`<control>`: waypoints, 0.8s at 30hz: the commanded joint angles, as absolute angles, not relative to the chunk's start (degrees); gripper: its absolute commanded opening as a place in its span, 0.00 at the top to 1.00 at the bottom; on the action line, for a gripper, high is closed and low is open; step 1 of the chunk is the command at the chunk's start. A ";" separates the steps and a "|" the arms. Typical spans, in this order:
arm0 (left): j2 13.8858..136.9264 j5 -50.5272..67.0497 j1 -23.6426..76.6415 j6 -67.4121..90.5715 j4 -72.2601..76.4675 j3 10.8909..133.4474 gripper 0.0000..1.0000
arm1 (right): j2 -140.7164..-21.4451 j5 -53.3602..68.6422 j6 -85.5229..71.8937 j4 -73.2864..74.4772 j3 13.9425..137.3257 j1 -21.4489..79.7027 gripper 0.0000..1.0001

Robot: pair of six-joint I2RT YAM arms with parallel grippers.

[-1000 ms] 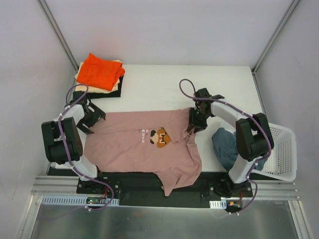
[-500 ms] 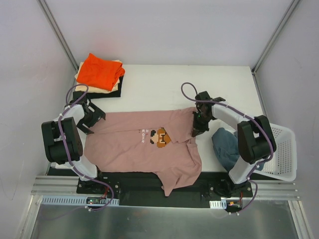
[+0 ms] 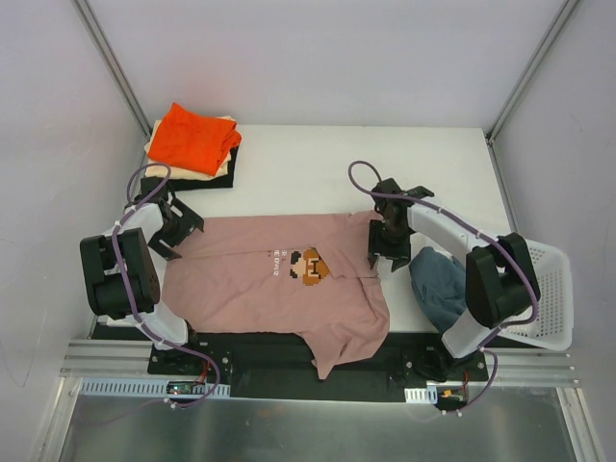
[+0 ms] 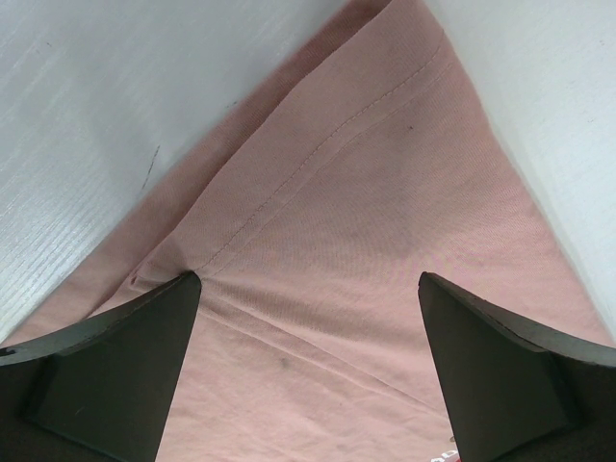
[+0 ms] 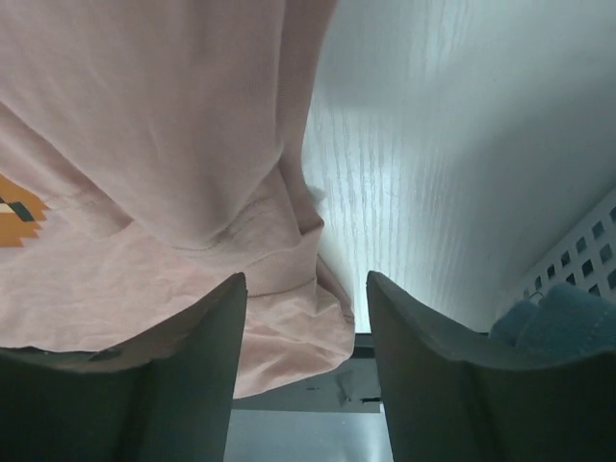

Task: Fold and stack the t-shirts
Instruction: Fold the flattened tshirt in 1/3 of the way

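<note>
Lying spread across the near middle of the table (image 3: 318, 164), the pink tee (image 3: 260, 279) is light, limp cloth, likely to sag and crease; pinching its edge seams looks best. Left gripper (image 3: 181, 238) at its left edge and right gripper (image 3: 383, 252) at its right both gape open, holding nothing.

The right gripper (image 5: 306, 289), fingers spread apart, hangs over the pink t-shirt's (image 5: 144, 144) rumpled edge on a white table (image 5: 433, 144); blue cloth (image 5: 563, 313) lies at the right.
</note>
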State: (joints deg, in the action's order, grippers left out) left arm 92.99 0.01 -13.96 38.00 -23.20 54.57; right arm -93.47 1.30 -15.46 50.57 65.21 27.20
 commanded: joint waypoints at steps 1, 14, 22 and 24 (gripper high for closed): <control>92.29 -1.58 -14.59 36.91 -24.96 52.82 0.01 | -93.78 -1.23 -13.37 51.07 72.31 26.46 0.41; 93.51 -1.76 -15.12 36.91 -25.40 54.05 0.01 | -104.22 -3.51 -8.35 48.69 82.26 17.14 0.53; 94.04 -1.05 -15.20 36.83 -25.40 54.32 0.01 | -113.63 -2.64 -7.73 49.13 88.24 15.47 0.57; 93.96 -1.05 -15.12 36.74 -25.40 54.32 0.01 | -115.22 -1.94 -7.73 48.69 88.85 15.56 0.58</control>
State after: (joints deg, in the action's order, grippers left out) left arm 92.79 -0.25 -14.37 37.93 -23.24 54.43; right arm -112.90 -2.61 -8.69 48.23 86.00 15.51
